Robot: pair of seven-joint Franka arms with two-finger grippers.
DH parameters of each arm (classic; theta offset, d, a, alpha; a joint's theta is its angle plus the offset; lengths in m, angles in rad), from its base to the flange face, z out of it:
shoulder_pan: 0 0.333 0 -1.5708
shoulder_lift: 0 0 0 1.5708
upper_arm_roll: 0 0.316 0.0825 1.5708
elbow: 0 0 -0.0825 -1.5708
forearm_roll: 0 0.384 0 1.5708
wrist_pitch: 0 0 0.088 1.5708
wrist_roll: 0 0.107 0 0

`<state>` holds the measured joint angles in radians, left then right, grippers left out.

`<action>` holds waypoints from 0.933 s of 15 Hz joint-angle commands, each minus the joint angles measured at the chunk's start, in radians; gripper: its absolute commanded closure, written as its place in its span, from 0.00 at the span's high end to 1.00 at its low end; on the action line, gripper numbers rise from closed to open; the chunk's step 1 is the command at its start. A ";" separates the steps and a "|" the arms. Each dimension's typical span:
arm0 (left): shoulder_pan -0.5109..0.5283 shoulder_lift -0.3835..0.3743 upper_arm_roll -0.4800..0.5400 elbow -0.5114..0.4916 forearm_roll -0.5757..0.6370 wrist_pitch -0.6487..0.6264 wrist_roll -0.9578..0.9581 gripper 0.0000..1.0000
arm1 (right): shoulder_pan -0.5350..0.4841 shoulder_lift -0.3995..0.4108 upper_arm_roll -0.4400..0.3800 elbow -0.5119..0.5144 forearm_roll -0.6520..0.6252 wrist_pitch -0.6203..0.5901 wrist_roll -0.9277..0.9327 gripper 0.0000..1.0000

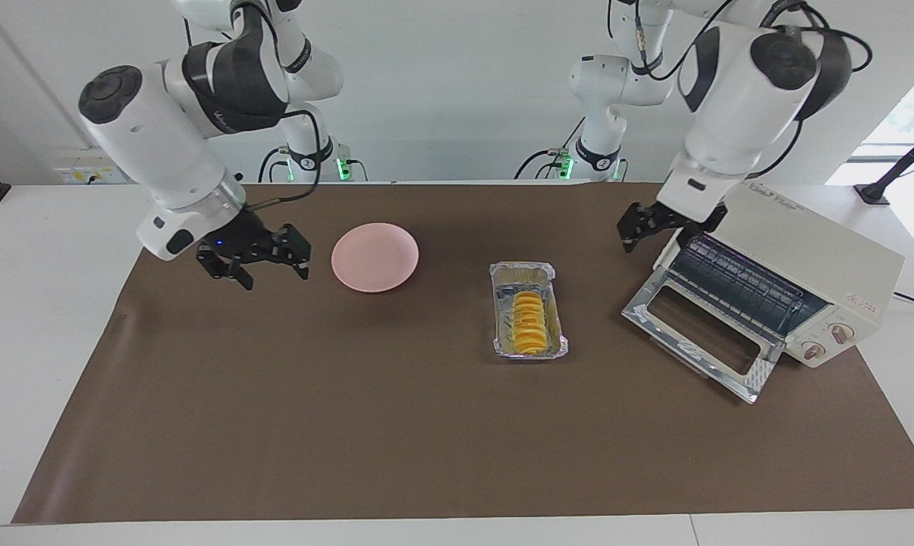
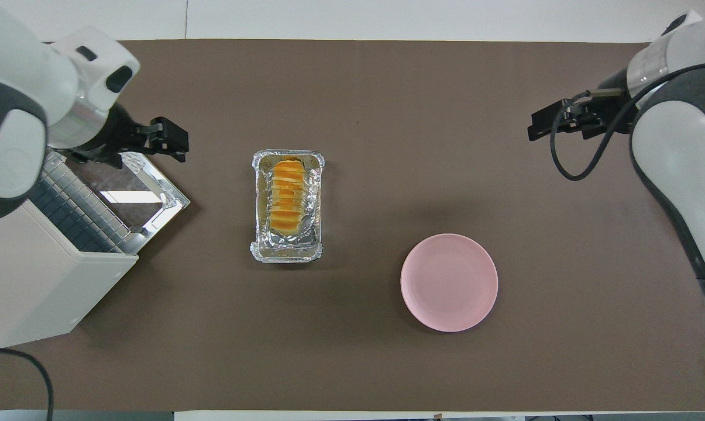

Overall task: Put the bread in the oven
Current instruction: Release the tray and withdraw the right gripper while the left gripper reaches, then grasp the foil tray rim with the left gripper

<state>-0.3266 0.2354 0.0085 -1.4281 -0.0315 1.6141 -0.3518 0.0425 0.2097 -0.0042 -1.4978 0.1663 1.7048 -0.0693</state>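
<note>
Right tool (image 1: 253, 256) hangs wide and empty over the desk (image 1: 350, 425) beside the pink plate (image 1: 375, 256), toward the right arm's end and well apart from the tray (image 1: 529, 321), so the bread (image 1: 530, 323) lies free in the foil for whichever arm takes it. Left tool (image 1: 658, 224), also wide and holding nothing, hovers just off the oven's (image 1: 805, 258) top corner, above the dropped door (image 1: 699, 341), likely because the rack must stay clear.

One bread (image 1: 530, 321) loaf, one foil tray (image 1: 502, 274), one pink plate (image 1: 375, 256), one oven (image 1: 798, 250) with two knobs (image 1: 840, 331), two arms, two grippers, left gripper (image 1: 651, 225), right gripper (image 1: 253, 259), one brown mat (image 1: 426, 440)
</note>
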 commanded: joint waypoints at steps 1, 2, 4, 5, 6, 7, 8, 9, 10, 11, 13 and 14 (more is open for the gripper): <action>-0.110 0.160 0.018 0.127 -0.010 0.070 -0.125 1.00 | -0.018 -0.070 0.016 -0.053 -0.106 -0.051 -0.046 1.00; -0.132 0.165 0.018 0.091 -0.010 0.114 -0.133 1.00 | -0.030 -0.085 0.016 -0.053 -0.114 -0.082 -0.047 1.00; -0.195 0.156 0.018 -0.032 -0.007 0.238 -0.162 1.00 | -0.049 -0.119 0.016 -0.064 -0.117 -0.152 -0.058 1.00; -0.219 0.151 0.018 -0.073 -0.007 0.272 -0.165 1.00 | -0.055 -0.151 0.016 -0.090 -0.126 -0.159 -0.060 1.00; -0.232 0.147 0.016 -0.104 -0.007 0.295 -0.165 1.00 | -0.056 -0.186 0.016 -0.123 -0.143 -0.159 -0.058 1.00; -0.235 0.150 0.014 -0.129 -0.007 0.309 -0.165 1.00 | -0.058 -0.214 0.016 -0.151 -0.146 -0.159 -0.058 1.00; -0.255 0.156 0.013 -0.156 -0.007 0.332 -0.170 1.00 | -0.062 -0.231 0.016 -0.174 -0.146 -0.162 -0.061 1.00; -0.288 0.160 0.016 -0.190 -0.007 0.367 -0.194 1.00 | -0.070 -0.242 0.016 -0.189 -0.146 -0.162 -0.063 1.00; -0.301 0.163 0.016 -0.225 -0.007 0.409 -0.225 1.00 | -0.073 -0.248 0.016 -0.203 -0.146 -0.160 -0.063 1.00; -0.302 0.162 0.016 -0.254 -0.007 0.435 -0.233 0.98 | -0.073 -0.250 0.016 -0.209 -0.146 -0.160 -0.063 1.00; -0.311 0.153 0.014 -0.287 -0.007 0.435 -0.249 0.81 | -0.076 -0.251 0.016 -0.211 -0.146 -0.160 -0.063 1.00; -0.313 0.150 0.014 -0.304 -0.007 0.443 -0.266 0.75 | -0.085 -0.251 0.019 -0.211 -0.146 -0.163 -0.063 1.00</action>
<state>-0.6267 0.4249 0.0081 -1.6620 -0.0316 2.0217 -0.5897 -0.0127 -0.0192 -0.0033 -1.6754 0.0355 1.5300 -0.1050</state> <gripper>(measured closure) 0.154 0.000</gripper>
